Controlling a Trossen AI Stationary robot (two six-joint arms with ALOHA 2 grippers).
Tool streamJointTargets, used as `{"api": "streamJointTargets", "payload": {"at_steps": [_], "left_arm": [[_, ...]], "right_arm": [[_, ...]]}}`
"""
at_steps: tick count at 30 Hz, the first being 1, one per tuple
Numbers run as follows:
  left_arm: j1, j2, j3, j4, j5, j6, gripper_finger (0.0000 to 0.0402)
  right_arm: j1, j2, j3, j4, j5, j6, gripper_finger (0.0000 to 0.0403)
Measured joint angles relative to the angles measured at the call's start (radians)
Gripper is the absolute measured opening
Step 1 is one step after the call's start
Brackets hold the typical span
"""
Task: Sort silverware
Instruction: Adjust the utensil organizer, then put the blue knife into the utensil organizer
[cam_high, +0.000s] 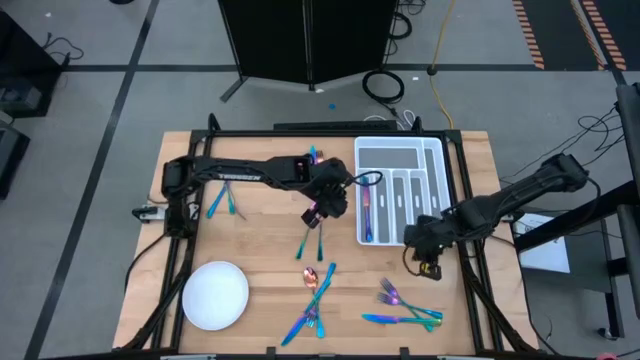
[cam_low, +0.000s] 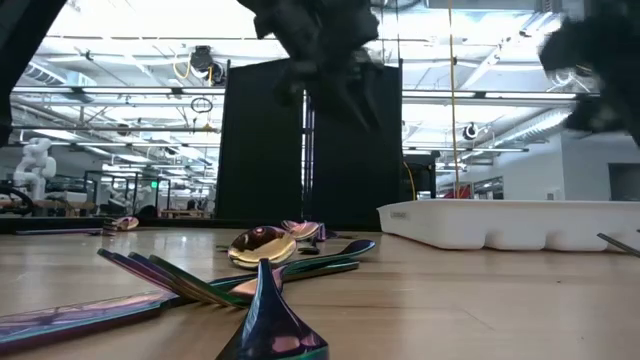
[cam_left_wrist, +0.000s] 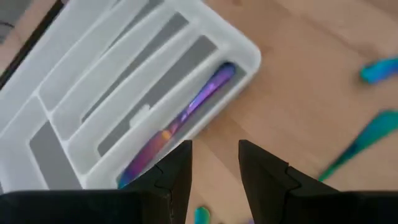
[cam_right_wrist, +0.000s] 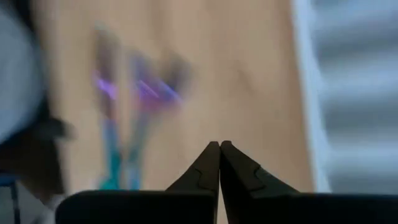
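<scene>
Foreground silverware (cam_high: 318, 290): iridescent pieces lie scattered along the lower centre of the wooden table (cam_high: 260, 215) in the overhead frame, a crossed cluster of spoon and long handles just right of the round white plate (cam_high: 215, 295) at lower left.
Lower-right group (cam_high: 405, 310): forks and a knife lie close together near the bottom edge, below the right arm.
Right gripper (cam_high: 428, 262): hangs at centre right of the overhead frame, just off the tray's lower right corner, fingertips pressed together and carrying nothing.
Left gripper (cam_high: 322, 210): poised at frame centre, just left of the tray, its two dark fingers (cam_left_wrist: 171, 177) standing apart with bare wood between them; nothing held.
Piece below the left gripper (cam_high: 308, 243): two slim handles lie on the wood at centre.
White divided tray (cam_high: 400, 155): sits at upper right of centre; one purple-to-gold piece (cam_high: 367, 212) lies in its leftmost long slot.
Far-left pair (cam_high: 224, 203): teal handles rest on the table at upper left, beneath the left arm.
</scene>
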Motion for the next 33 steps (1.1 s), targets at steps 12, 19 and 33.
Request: {"api": "streamJointTargets", "payload": {"at_steps": [12, 19, 33], "left_arm": [[-0.073, -0.043, -0.002, -0.354, 0.043, -0.419, 0.0131], [-0.225, -0.045, -0.007, -0.397, 0.035, -0.655, 0.0131], [-0.533, -0.046, -0.007, -0.271, -0.244, -1.305, 0.0131]], "right_arm": [[-0.006, 0.027, 0.003, 0.522, 0.085, -0.522, 0.0000], [-0.005, 0.061, 0.004, 0.555, 0.203, -0.537, 0.0000], [0.119, 0.172, 0.004, 0.542, 0.202, -0.405, 0.0000]]}}
